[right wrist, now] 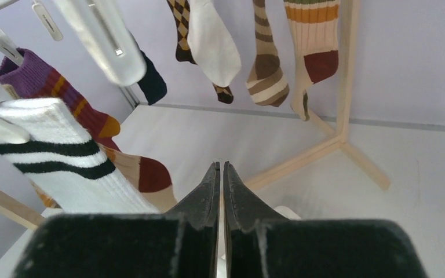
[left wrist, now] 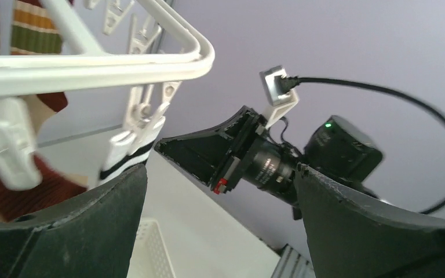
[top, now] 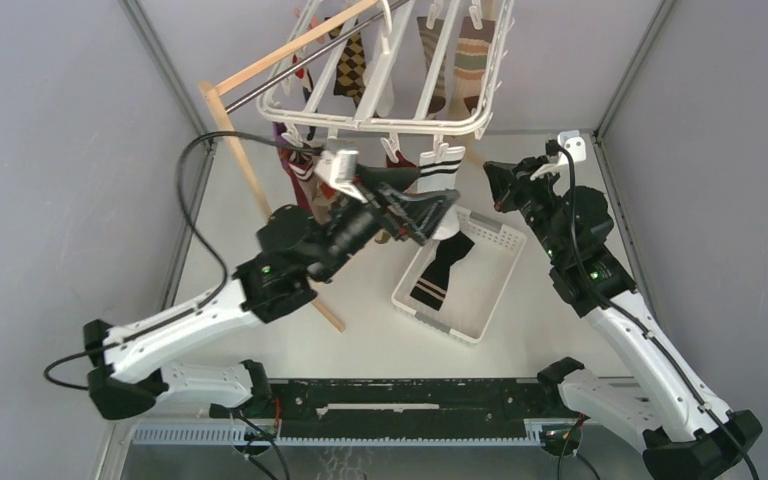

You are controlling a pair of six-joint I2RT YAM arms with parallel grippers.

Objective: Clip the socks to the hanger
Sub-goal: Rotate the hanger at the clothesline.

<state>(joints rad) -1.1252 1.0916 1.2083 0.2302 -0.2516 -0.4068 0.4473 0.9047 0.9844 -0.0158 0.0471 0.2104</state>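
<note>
The white hanger (top: 390, 120) hangs from a rod at the back, with several socks clipped to it: argyle (right wrist: 179, 23), plain white (right wrist: 214, 46), striped brown (right wrist: 266, 75), and tan with a red heel (right wrist: 316, 58). A white sock with black stripes (top: 440, 172) hangs from a clip (left wrist: 145, 113) on the hanger's front edge. My left gripper (top: 432, 208) stands wide open just beside that sock, nothing between its fingers (left wrist: 64, 231). My right gripper (top: 492, 186) is to the right of the sock. Its jaws are together but for a thin slit, and they hold nothing.
A white slotted basket (top: 490, 300) sits on the table under the hanger, with a black sock with white stripes (top: 438, 272) in it. The wooden stand (top: 250, 170) and its metal rod carry the hanger. A purple and orange sock (right wrist: 46, 87) hangs at the left. Grey walls close in on both sides.
</note>
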